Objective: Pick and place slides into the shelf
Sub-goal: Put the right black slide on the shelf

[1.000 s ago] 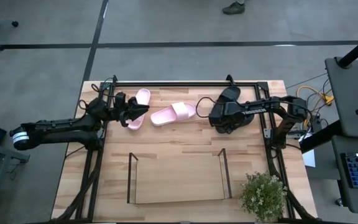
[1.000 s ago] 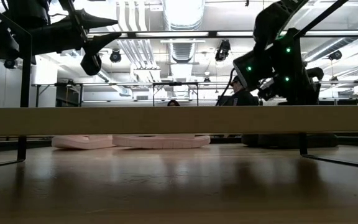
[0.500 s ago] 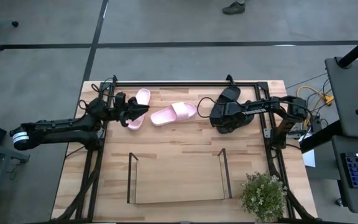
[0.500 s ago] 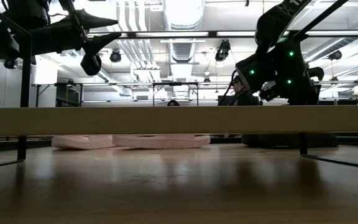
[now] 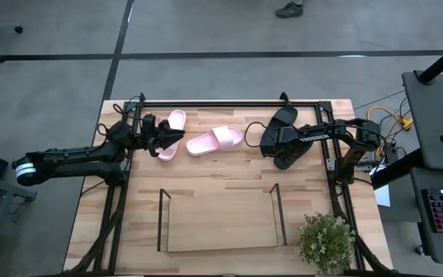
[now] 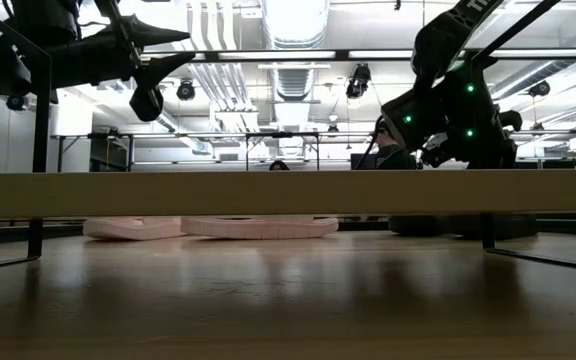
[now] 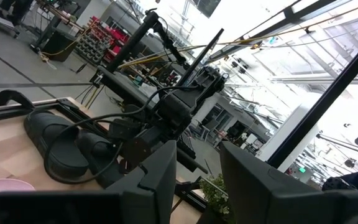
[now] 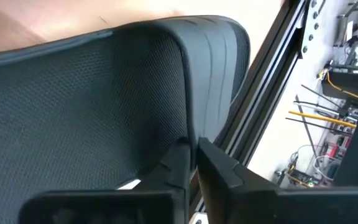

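The right claw [image 5: 270, 143] sits nearly closed against a black slide [image 5: 291, 150], pinching the edge of its strap; a shallow edge bite risks slippage. The left claw [image 5: 177, 137] waits open.

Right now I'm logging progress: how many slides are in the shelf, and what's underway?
None yet: the shelf holds nothing. Two pink slides and two black slides lie at the table's far side. The right gripper is down at the black pair; the left gripper hovers open over a pink one. All four remain.
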